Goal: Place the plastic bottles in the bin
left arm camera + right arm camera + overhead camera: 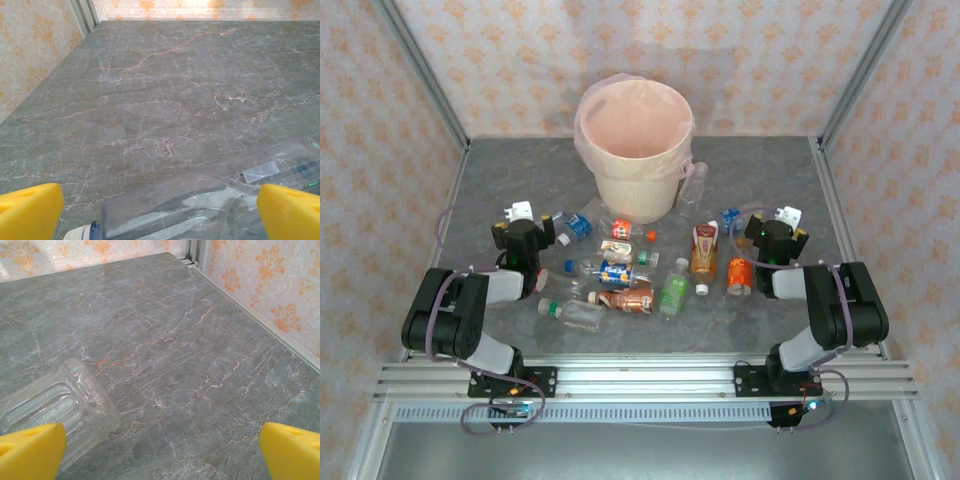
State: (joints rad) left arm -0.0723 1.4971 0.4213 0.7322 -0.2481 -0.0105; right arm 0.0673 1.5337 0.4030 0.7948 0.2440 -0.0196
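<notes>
- The large round cream plastic bin with a pink liner point(636, 196) stands at the table's twelve o'clock, and no bottle shows inside it.
- About a dozen small clear plastic bottles with coloured labels point(617, 272) lie scattered at its six o'clock, so seemingly none has been binned yet.
- The left gripper point(160, 212) and the right gripper point(162, 452) have their fingers spread and grasp nothing.

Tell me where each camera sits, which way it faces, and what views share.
Top external: above and behind the arm bases, looking down at bin, plastic bottles, left gripper, right gripper.
Left wrist: low, facing the back-left corner; clear bottle just ahead of its yellow fingers.
Right wrist: low, facing the back-right corner; yellow fingers, ribbed bottle at left.
Shared: marble table, floral walls.
</notes>
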